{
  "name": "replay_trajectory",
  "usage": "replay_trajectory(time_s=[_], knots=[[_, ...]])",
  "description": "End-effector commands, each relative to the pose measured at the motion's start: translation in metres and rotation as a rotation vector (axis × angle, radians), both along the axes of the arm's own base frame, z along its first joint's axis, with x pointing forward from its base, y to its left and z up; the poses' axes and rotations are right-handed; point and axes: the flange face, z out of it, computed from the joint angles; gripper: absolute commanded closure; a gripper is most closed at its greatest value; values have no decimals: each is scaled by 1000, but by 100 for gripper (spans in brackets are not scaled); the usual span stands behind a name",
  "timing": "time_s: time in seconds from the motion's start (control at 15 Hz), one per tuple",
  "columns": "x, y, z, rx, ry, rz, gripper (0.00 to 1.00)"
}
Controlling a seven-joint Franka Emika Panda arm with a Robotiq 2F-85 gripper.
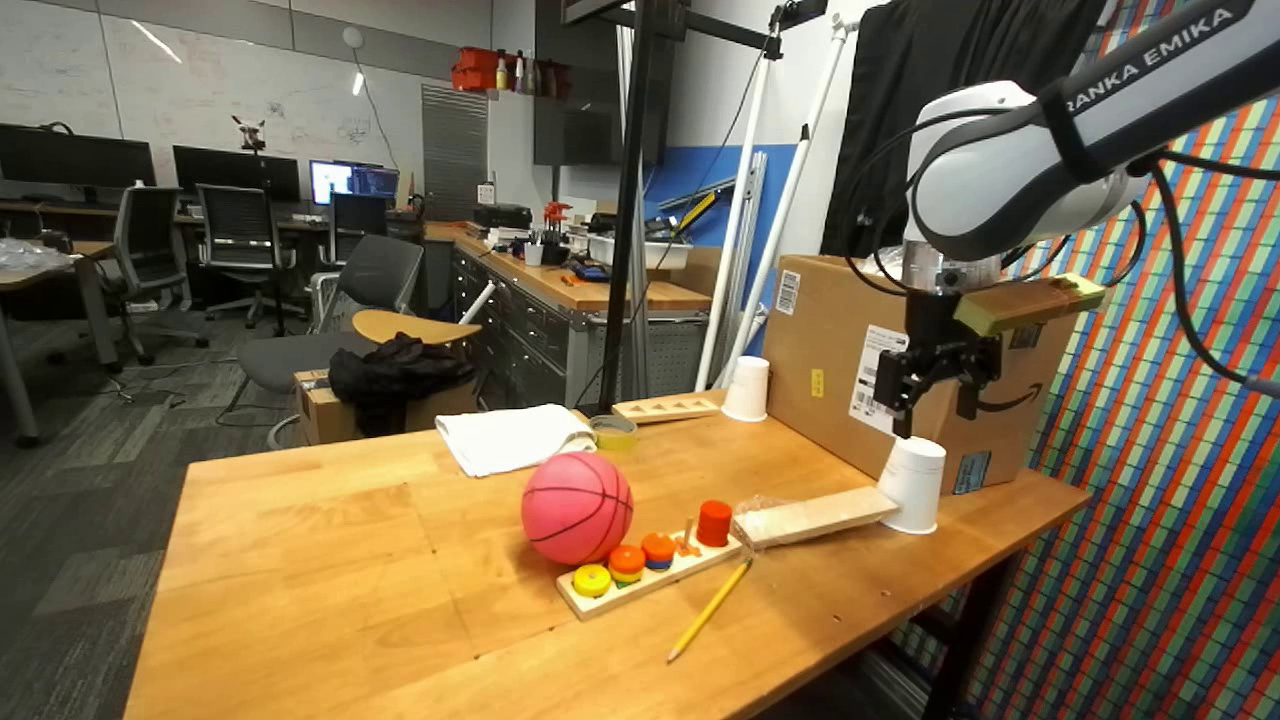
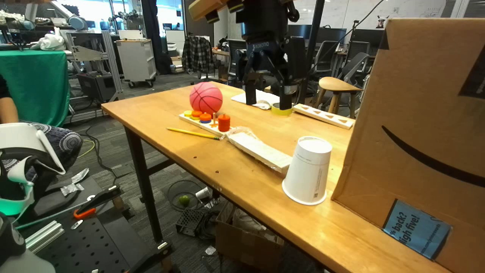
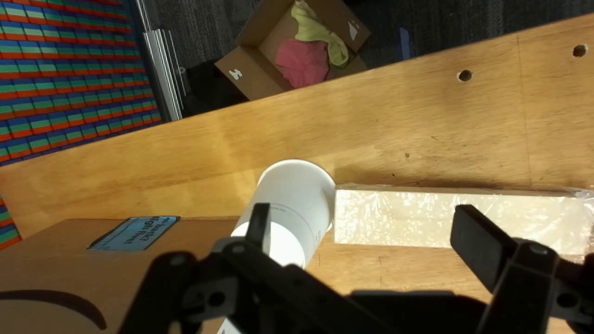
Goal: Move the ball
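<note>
A pink ball with black lines [image 1: 577, 508] rests on the wooden table, and it also shows in an exterior view [image 2: 206, 98]. It stands right beside a wooden peg toy [image 1: 650, 583] with yellow, orange and red rings; I cannot tell whether they touch. My gripper [image 1: 935, 420] is open and empty, pointing down above the table near an upturned white cup [image 1: 912, 485], well away from the ball. It also shows in an exterior view [image 2: 268, 103] and in the wrist view [image 3: 364, 222], where its fingers are wide apart. The ball is out of the wrist view.
A plastic-wrapped wooden block [image 1: 815, 517] lies between the cup and the peg toy. A large cardboard box [image 1: 825, 360] stands behind the cup. A pencil [image 1: 710, 610], white cloth [image 1: 515, 438], tape roll [image 1: 613, 432], triangle-hole board [image 1: 665, 409] and another white cup [image 1: 746, 388] are on the table.
</note>
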Motion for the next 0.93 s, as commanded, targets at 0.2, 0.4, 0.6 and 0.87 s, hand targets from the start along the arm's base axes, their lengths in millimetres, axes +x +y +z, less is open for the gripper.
replay_trajectory(time_s=[0.2, 0.4, 0.6, 0.87], knots=[[3, 24, 1, 2, -19, 54, 0], [9, 77, -1, 25, -46, 151, 0], [12, 145, -4, 55, -43, 260, 0], [14, 241, 4, 70, -38, 402, 0]])
